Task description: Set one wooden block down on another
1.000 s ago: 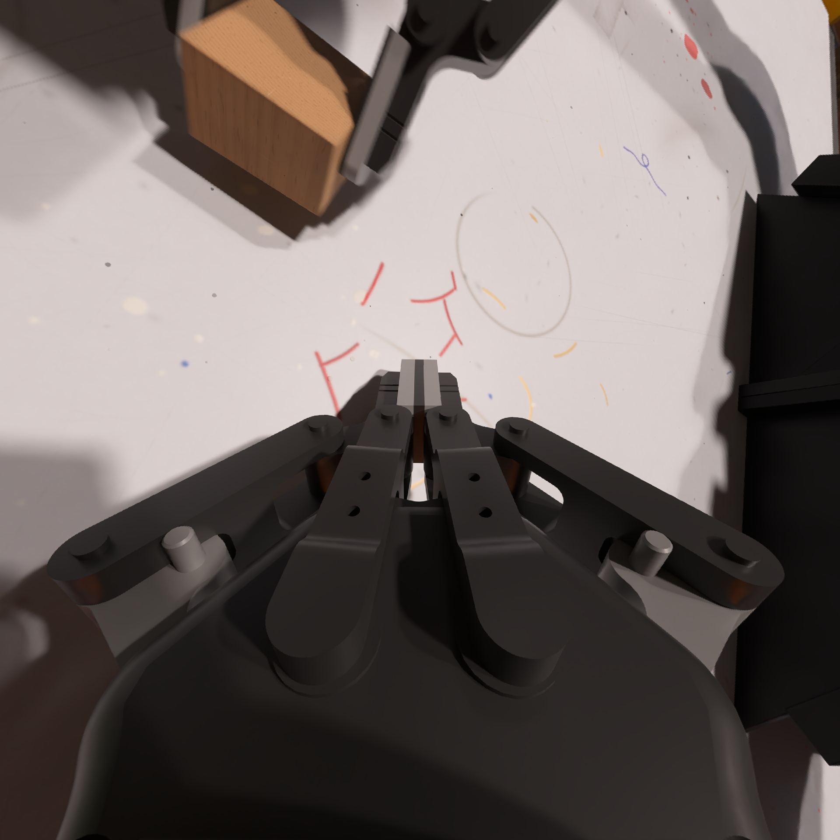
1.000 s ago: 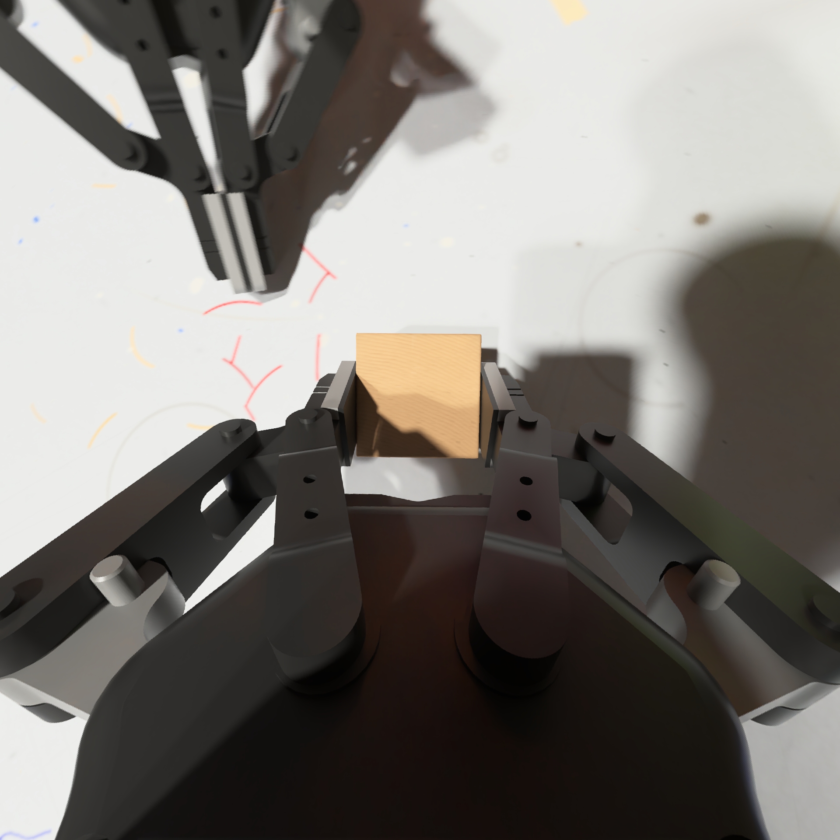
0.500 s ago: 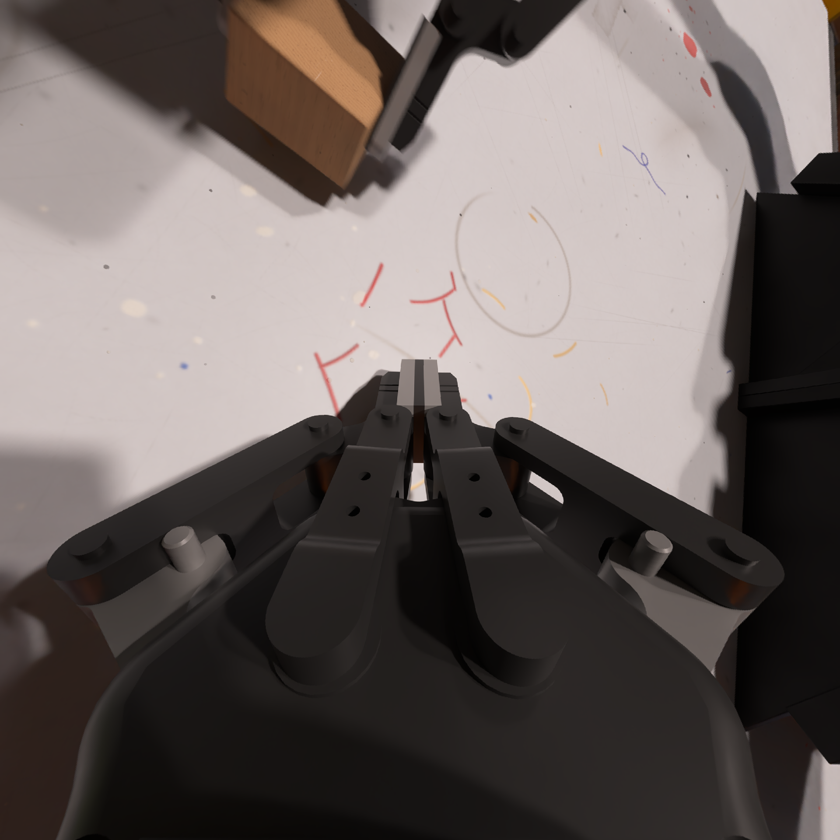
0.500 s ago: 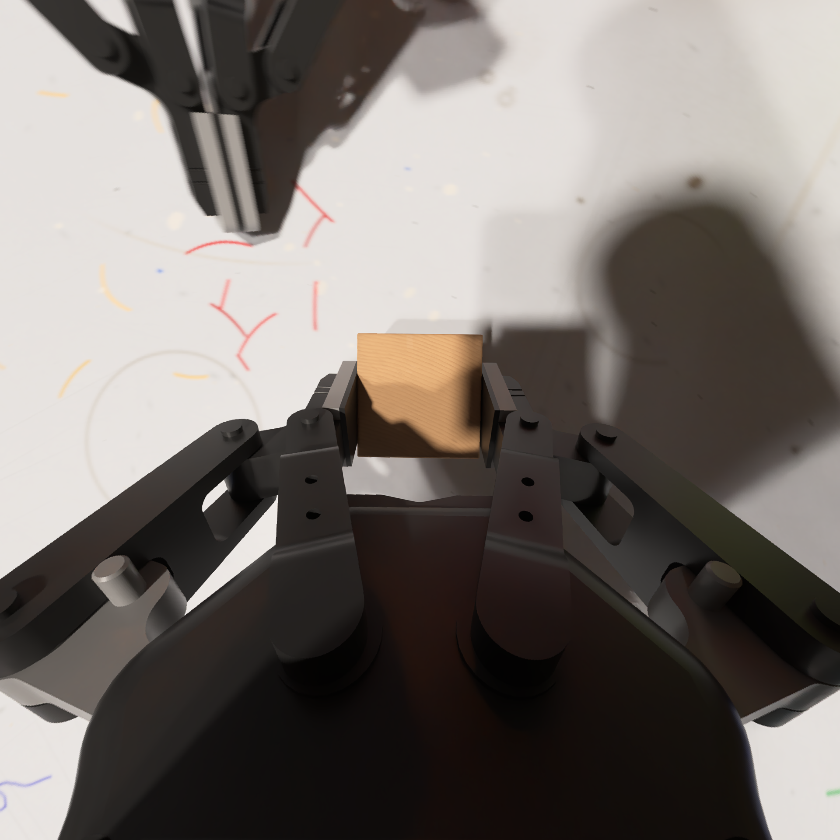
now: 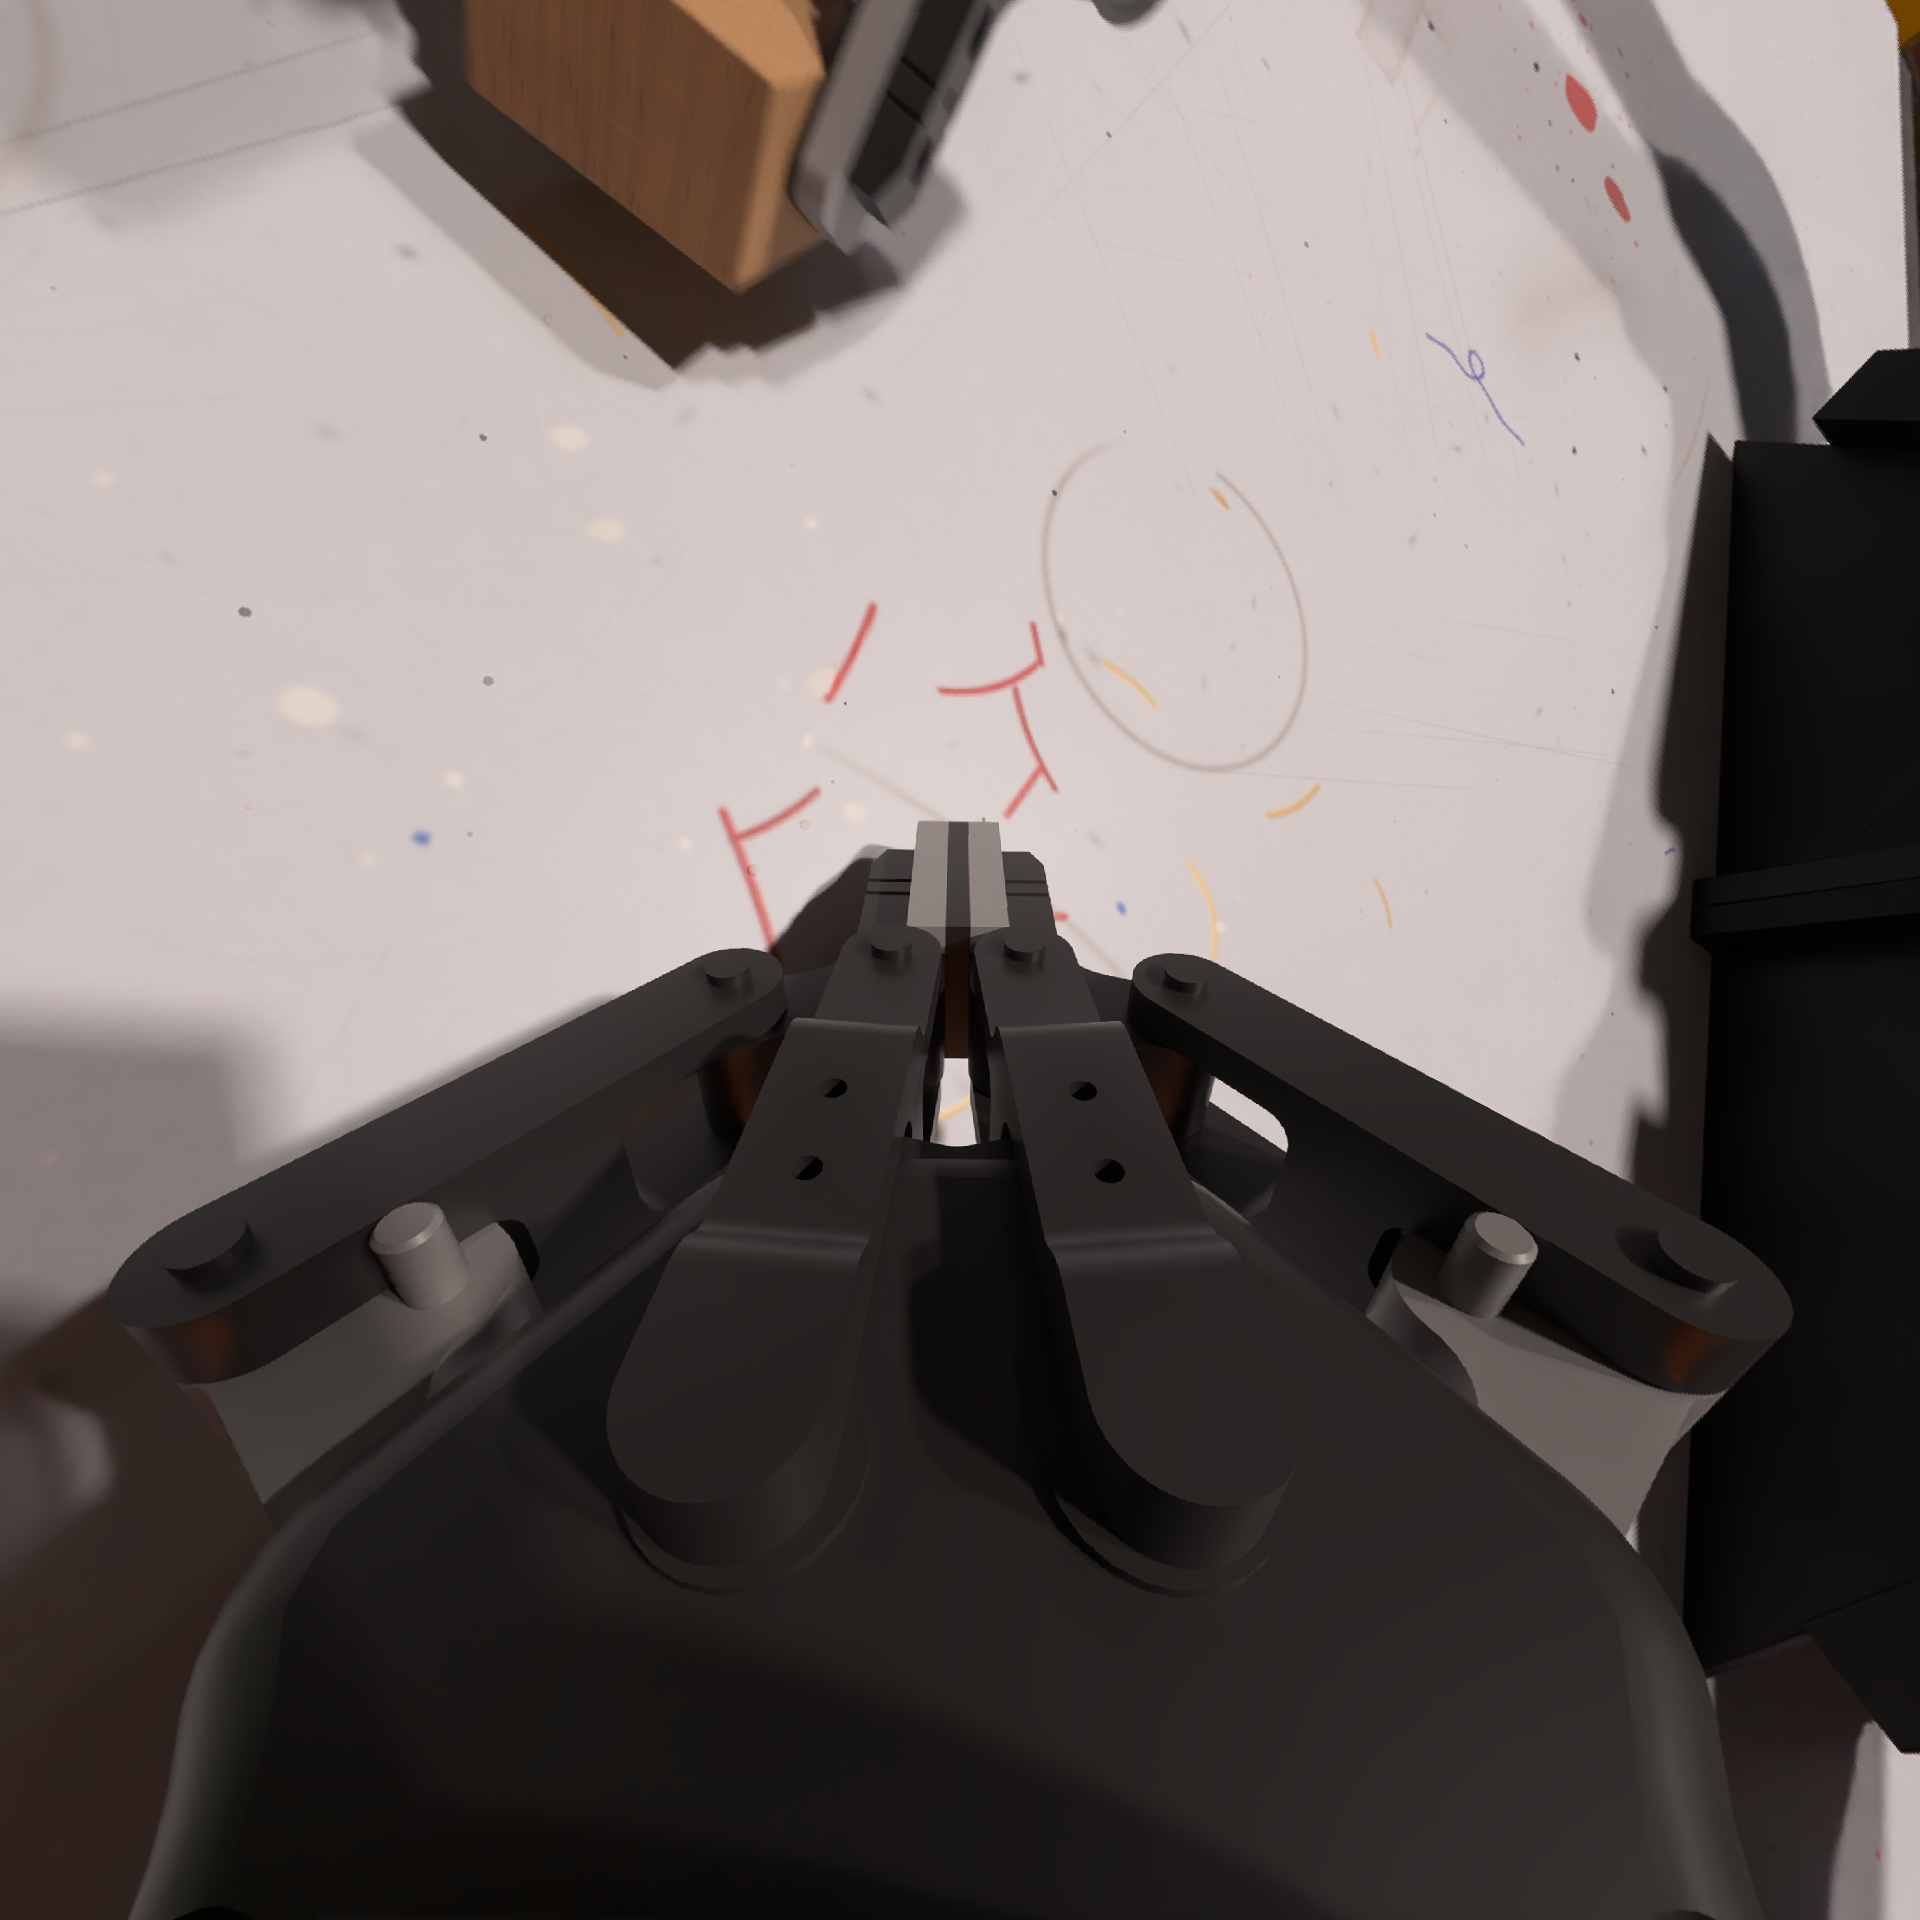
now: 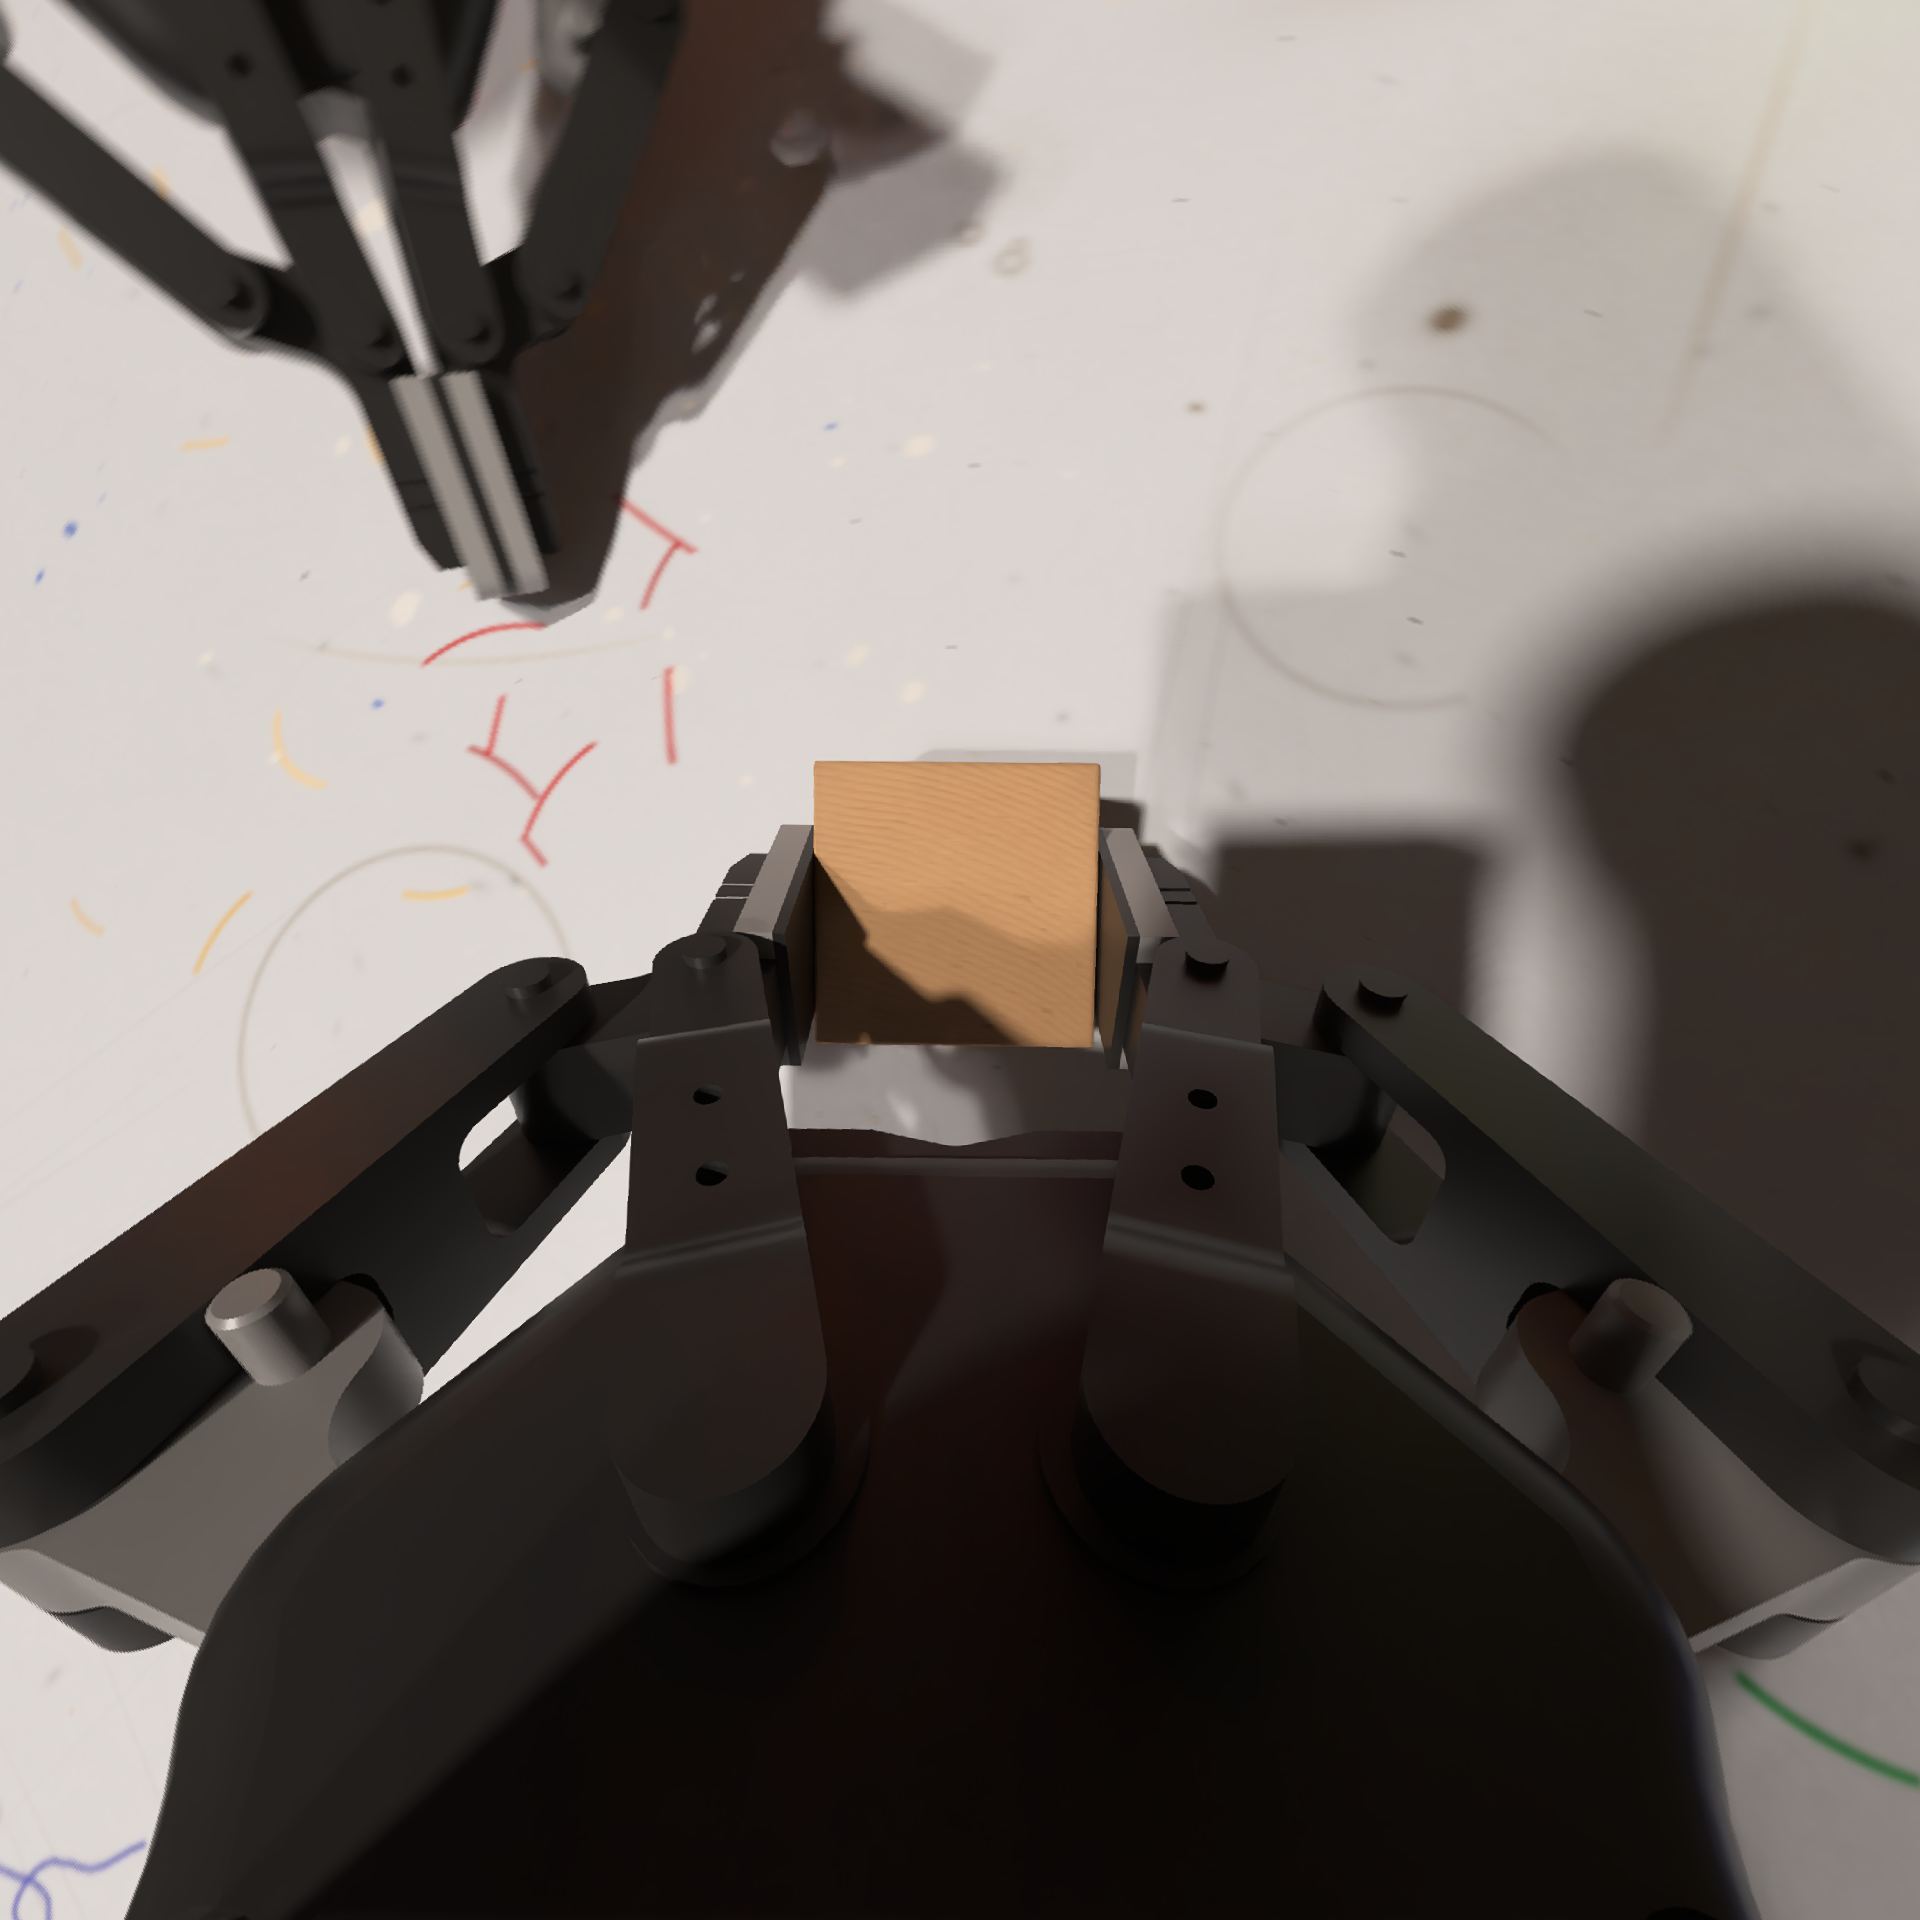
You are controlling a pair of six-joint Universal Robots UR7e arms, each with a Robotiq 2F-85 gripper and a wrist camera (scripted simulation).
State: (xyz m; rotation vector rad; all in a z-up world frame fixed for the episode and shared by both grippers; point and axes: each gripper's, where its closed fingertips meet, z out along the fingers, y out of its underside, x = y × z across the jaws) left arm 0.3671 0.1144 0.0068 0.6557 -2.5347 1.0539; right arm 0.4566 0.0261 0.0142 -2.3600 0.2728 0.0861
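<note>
My right gripper (image 6: 956, 914) is shut on a wooden block (image 6: 956, 894) and holds it above the white table (image 6: 1039, 468). The same block (image 5: 644, 125) shows at the top left of the left wrist view, with a right finger (image 5: 883, 125) on its side and its shadow on the table below it. My left gripper (image 5: 958, 862) is shut and empty, low over red marks on the table; it also shows in the right wrist view (image 6: 478, 520), up and left of the held block. No second block is in view.
A black box-like body (image 5: 1818, 935) stands along the right edge of the left wrist view. The white table (image 5: 416, 623) carries red, orange and blue pen marks and a faint circle (image 5: 1174, 613). Dark shadows lie right of the held block (image 6: 1714, 831).
My right gripper has carried the block up off the table and away from the left gripper, toward the top of the left wrist view. The left gripper has not moved.
</note>
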